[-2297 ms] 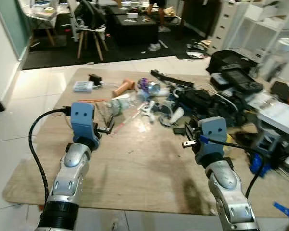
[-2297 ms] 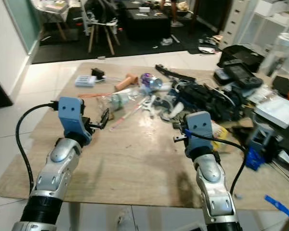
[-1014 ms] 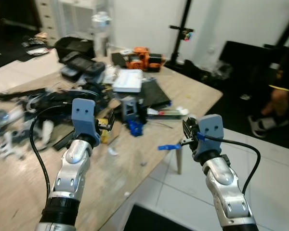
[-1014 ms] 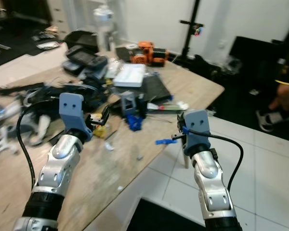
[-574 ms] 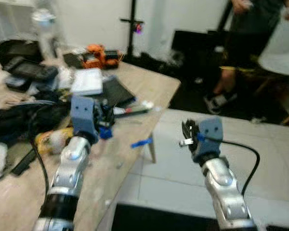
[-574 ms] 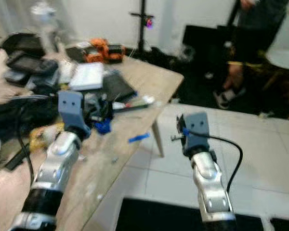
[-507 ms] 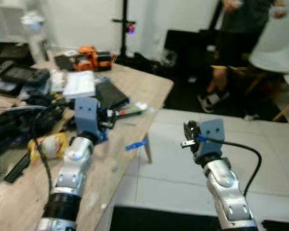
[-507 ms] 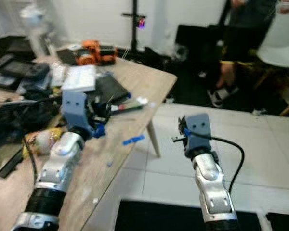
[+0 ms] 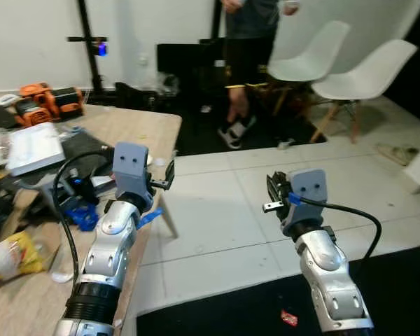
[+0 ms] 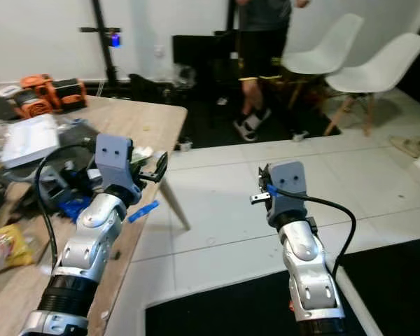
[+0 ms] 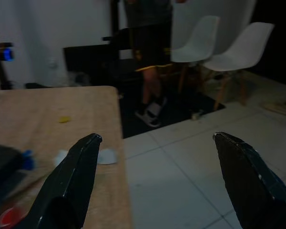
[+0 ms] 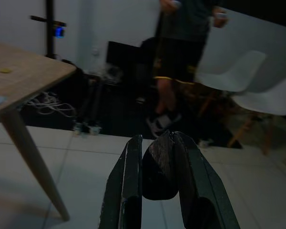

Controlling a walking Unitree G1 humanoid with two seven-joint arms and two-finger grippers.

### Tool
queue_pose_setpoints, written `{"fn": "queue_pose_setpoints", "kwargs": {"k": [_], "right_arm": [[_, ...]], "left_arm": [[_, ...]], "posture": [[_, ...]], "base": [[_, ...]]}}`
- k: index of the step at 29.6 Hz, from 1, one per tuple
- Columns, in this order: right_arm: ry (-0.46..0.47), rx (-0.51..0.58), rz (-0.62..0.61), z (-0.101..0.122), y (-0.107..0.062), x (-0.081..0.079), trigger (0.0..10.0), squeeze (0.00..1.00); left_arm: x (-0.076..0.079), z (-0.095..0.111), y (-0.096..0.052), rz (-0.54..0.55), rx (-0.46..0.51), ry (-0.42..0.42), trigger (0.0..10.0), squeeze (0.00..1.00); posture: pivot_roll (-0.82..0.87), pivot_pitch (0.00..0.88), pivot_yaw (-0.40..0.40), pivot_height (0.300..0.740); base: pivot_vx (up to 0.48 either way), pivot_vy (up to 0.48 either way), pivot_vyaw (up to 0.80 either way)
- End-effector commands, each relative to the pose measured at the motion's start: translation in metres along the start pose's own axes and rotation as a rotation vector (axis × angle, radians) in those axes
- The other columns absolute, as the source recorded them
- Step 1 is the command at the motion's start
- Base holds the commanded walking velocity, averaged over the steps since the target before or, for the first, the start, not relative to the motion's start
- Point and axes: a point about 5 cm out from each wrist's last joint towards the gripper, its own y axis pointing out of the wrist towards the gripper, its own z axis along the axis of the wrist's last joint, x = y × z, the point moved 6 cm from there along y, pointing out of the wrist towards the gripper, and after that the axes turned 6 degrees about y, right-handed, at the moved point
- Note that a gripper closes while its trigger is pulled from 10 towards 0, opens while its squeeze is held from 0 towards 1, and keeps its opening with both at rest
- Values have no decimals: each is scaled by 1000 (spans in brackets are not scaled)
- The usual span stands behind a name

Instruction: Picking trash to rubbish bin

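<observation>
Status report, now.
Left gripper open, beside wooden table edge. Right gripper jaws closed on small dark piece. Red scrap on black mat below. Person standing ahead by white chairs.

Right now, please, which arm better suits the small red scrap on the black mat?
Probably right: right gripper hangs nearer the small red scrap; left gripper sits by the wooden table.

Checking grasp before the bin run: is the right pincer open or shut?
Shut: in the wrist view the right pincer has its fingers pressed together around something dark.

Head stereo downward; wrist views forward.
</observation>
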Motion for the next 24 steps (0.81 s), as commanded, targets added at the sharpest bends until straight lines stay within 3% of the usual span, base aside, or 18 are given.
{"fn": "queue_pose_setpoints", "kwargs": {"k": [1,24], "right_arm": [[10,-7,-1,0,0,1,10000,0],[24,-21,-10,-7,2,-1,10000,0]], "left_arm": [[-1,-1,-2,1,-5,-6,10000,0],[-12,-3,0,31,-14,-5,10000,0]], "posture": [[-104,57,-39,740],[-102,54,-24,740]], "base": [[0,0,-800],[0,0,-800]]}}
